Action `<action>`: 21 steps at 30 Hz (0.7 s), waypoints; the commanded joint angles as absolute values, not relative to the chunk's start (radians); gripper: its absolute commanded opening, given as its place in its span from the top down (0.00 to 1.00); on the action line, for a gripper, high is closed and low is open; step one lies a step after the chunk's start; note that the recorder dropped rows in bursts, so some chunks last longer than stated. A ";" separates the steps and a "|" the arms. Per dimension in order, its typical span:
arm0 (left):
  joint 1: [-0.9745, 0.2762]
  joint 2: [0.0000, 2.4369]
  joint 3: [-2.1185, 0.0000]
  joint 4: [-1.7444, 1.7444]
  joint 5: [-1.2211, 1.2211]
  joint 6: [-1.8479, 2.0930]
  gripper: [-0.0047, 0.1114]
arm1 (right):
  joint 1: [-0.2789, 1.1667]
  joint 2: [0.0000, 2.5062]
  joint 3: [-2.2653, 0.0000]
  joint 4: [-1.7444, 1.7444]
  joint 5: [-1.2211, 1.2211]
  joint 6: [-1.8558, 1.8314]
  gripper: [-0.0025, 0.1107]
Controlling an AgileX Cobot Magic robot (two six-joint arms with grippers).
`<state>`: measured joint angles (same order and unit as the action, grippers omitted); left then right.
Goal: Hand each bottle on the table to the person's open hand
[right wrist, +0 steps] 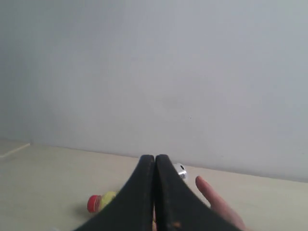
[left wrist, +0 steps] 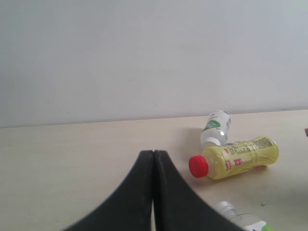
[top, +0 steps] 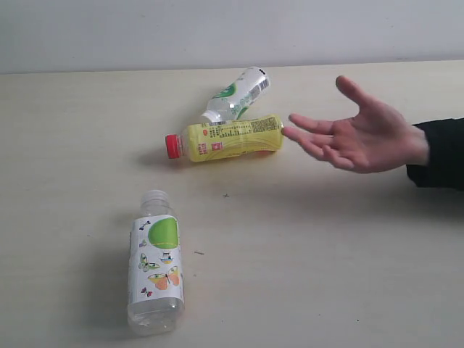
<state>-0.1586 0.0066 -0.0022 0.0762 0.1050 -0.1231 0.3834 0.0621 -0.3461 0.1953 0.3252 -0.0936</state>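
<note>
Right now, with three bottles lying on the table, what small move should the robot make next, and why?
Probably open the right gripper first. Its jaws are pressed shut and hold nothing, while the yellow bottle lies on its side in front of it, close to the fingertips of the open hand.

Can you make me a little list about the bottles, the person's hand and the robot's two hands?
Bottle count: three, all lying on the table
Person's hand: open, fingers spread
Yellow bottle: red cap, bottom end by the person's fingertips
Green-and-white bottle: right behind the yellow one
Butterfly bottle: alone, nearest the camera
Left robot hand: shut, empty
Right robot hand: shut, empty
</note>
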 commanded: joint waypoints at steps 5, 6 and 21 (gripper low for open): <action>-0.157 0.000 0.000 0.070 0.102 -0.122 0.96 | 0.384 0.150 -0.418 0.189 0.453 -0.102 0.98; -0.157 0.000 0.000 0.070 0.102 -0.122 0.96 | 0.384 0.184 -0.443 0.200 0.474 -0.102 0.98; -0.157 0.000 0.000 0.070 0.102 -0.122 0.96 | 0.391 0.901 -0.884 0.522 0.864 -0.360 0.98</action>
<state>-0.1586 0.0066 -0.0022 0.0762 0.1050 -0.1231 0.3834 0.7879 -0.8300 0.4724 0.7840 -0.3150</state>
